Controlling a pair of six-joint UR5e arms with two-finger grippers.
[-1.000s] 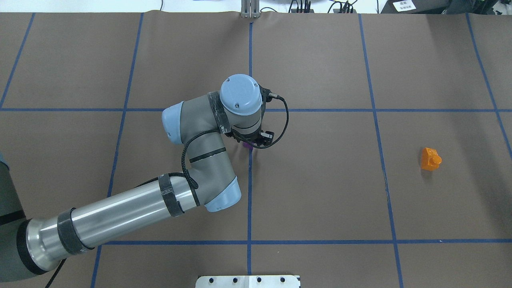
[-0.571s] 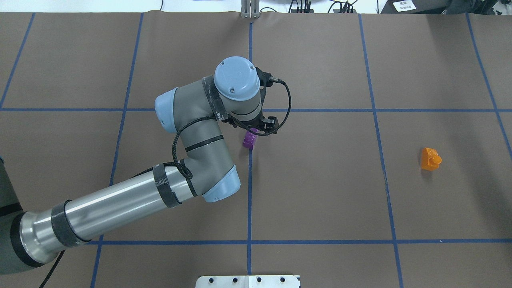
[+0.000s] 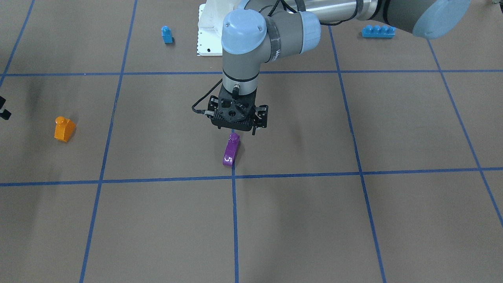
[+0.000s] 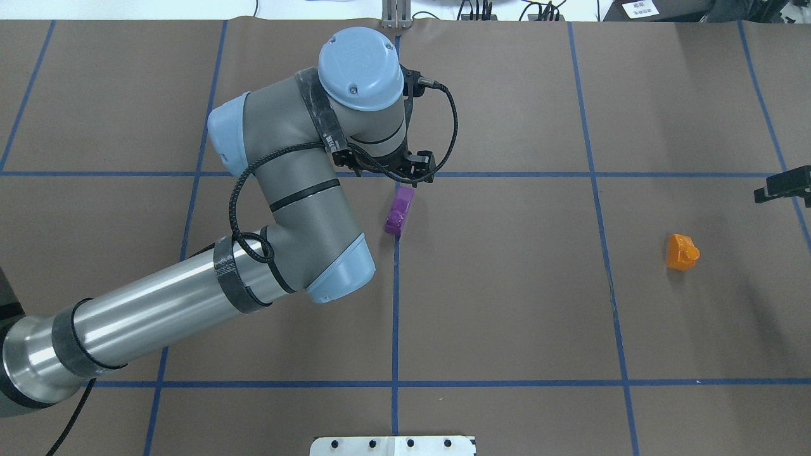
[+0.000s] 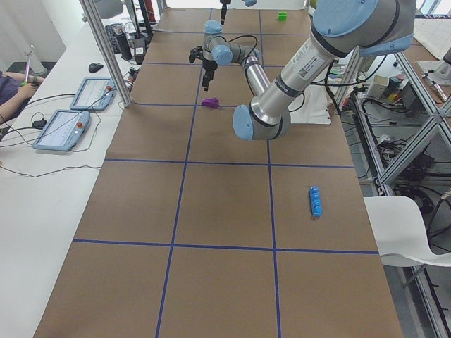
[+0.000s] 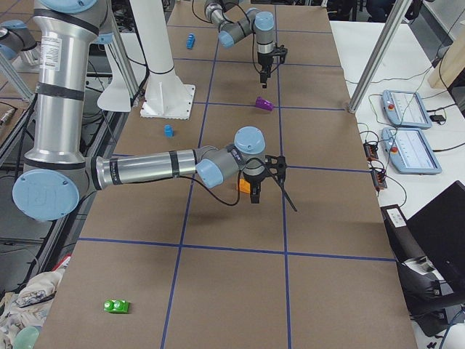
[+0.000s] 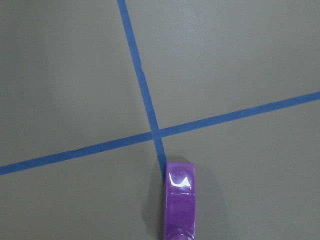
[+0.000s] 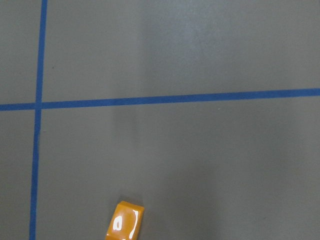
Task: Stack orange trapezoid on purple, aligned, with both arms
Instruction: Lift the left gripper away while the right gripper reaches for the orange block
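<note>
The purple brick [image 4: 400, 215] lies on its side on the brown table at a blue tape crossing; it also shows in the front view [image 3: 231, 150] and the left wrist view [image 7: 179, 200]. My left gripper [image 3: 237, 127] hangs open and empty just above and beyond it [image 4: 415, 174]. The orange trapezoid [image 4: 682, 252] stands alone at the right, also seen in the front view [image 3: 64, 128] and the right wrist view [image 8: 125, 226]. My right gripper [image 4: 799, 190] shows only at the frame edge, raised near the orange brick, its fingertips apart [image 3: 3, 108].
A blue single-stud brick [image 3: 167, 34] and a long blue four-stud brick [image 3: 378, 31] lie near the robot's white base plate [image 3: 208, 27]. A green brick [image 6: 116, 306] lies at the table's near right end. Blue tape lines grid the table.
My left gripper has risen and drawn away toward the far side, uncovering the purple brick, which stays on the table. My right gripper has come into view at the right edge.
</note>
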